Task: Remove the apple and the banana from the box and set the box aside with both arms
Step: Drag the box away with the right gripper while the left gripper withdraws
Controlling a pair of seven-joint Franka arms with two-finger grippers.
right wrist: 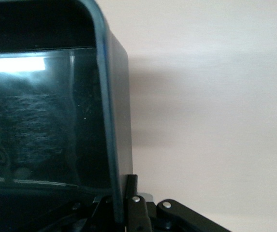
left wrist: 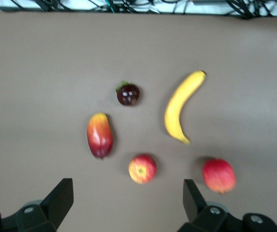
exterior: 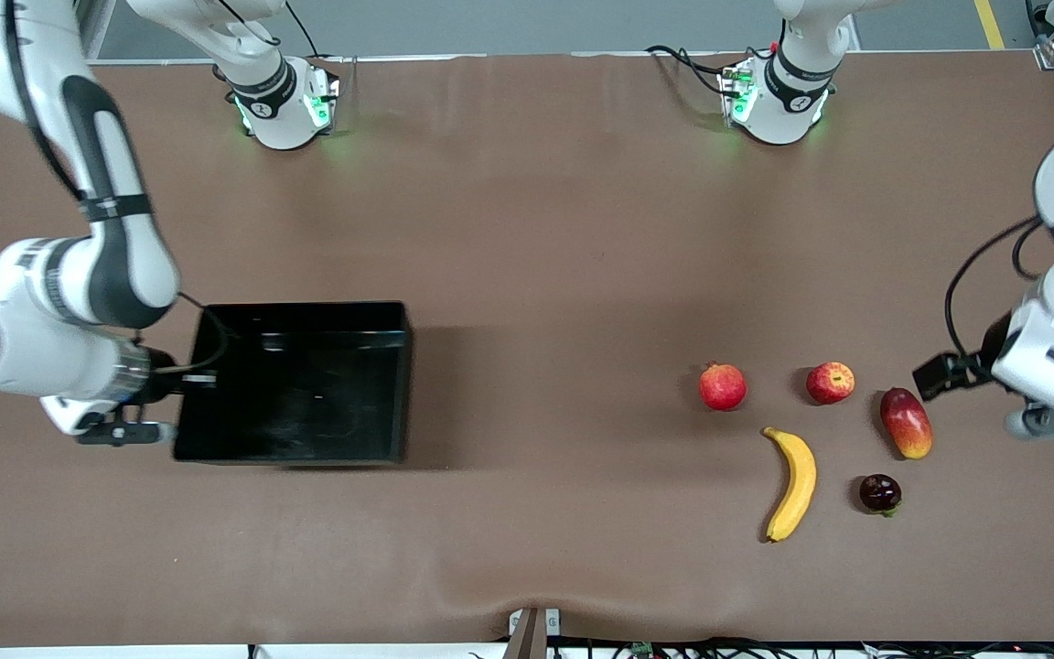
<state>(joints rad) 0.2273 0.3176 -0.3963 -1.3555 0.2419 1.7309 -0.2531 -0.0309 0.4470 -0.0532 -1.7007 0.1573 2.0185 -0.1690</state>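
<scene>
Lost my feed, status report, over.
Right gripper shut on box wall. Left gripper open, over table near mango. Apple, banana out on table. Nothing blocking box.

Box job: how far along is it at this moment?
Done: apple and banana lie on the table near the left arm's end; the box is empty. In hand: right pincer is shut on the box's wall. Left pincer hangs open over the fruit. Left: finishing the box move.
</scene>
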